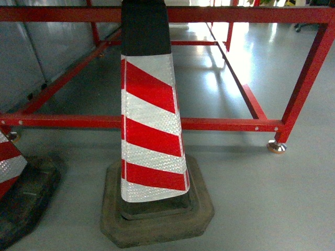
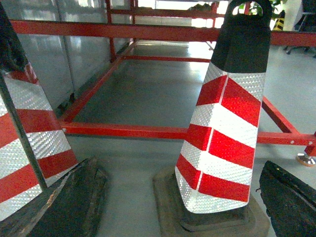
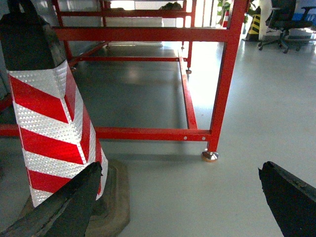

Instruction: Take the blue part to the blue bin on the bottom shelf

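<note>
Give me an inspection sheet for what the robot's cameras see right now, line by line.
Surface: grey floor, bare and glossy.
Job's things: nothing seen; no blue part or blue bin in any view.
Clutter: striped traffic cone straight ahead; second cone at the left edge.
Grippers: left gripper open, empty; right gripper open, empty.
Cables: nothing seen.
Surroundings: red metal frame behind the cones; office chair far right.

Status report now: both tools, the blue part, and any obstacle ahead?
Left tool open, empty. Right tool open, empty. Blue part and blue bin not in view. Striped traffic cone stands directly ahead, before the red frame.
</note>
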Tool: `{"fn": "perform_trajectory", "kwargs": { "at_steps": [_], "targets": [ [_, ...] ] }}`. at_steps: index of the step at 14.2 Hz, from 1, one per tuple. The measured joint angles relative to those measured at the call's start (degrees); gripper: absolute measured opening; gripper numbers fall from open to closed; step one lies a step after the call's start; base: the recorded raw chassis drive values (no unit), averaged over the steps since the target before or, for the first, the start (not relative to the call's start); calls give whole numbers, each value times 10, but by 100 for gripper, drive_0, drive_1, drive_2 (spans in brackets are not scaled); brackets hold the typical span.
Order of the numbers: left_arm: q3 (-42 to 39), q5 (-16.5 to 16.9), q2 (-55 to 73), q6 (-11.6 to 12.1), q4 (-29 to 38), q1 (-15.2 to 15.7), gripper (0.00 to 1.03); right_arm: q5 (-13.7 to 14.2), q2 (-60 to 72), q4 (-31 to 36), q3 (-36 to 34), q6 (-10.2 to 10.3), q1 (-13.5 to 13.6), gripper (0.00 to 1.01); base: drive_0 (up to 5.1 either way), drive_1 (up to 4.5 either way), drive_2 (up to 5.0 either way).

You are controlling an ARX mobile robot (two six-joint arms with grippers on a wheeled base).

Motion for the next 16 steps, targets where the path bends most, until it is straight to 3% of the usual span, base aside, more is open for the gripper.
{"fn": "perform_trajectory", "kwargs": {
  "at_steps": [16],
  "targets": [
    [0,0,0,0,0,0,98,1,0,1,0,0,0,98,0,0,0]
  ]
}}
